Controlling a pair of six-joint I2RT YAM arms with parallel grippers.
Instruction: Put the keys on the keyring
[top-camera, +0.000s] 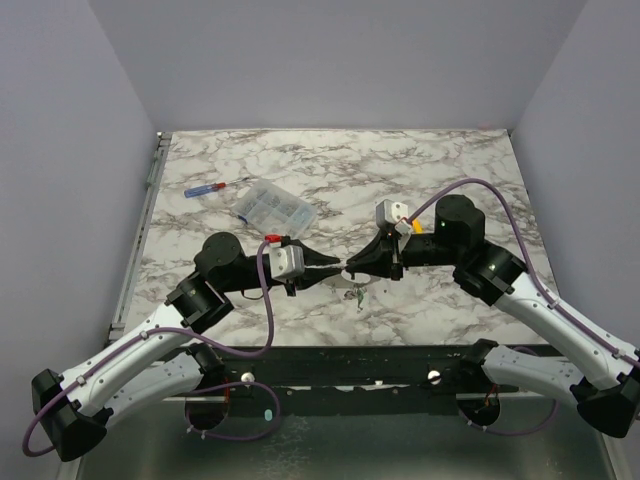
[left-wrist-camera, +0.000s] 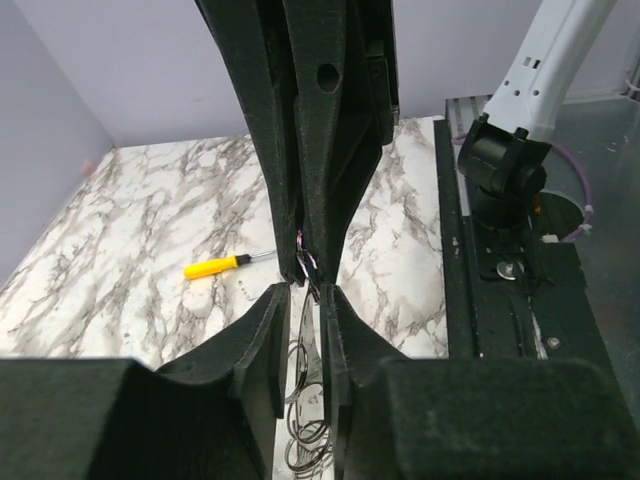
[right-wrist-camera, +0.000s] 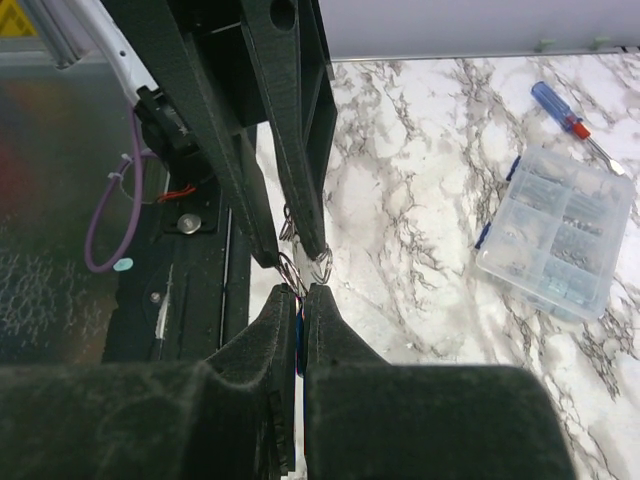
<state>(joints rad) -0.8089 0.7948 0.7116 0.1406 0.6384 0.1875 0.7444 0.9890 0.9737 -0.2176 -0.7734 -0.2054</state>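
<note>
Top external view: my left gripper (top-camera: 337, 268) meets my right gripper (top-camera: 352, 266) tip to tip at mid-frame, above the grey-veined marble table (top-camera: 450, 160). Left wrist view shows my left fingers slightly apart. The thin silver-grey wire keyring (left-wrist-camera: 308, 405) hangs in the gap at lower centre, seen nearly edge-on, its long axis running up the frame along my fingers. I cannot tell whether the pads touch it. My right jaws are pressed together on what I take for a tiny key with a pink-and-blue head (left-wrist-camera: 305, 262), pointing down-frame at the ring. To thread well, I should hold both axes in one line, steady the ring and advance the key slowly.
</note>
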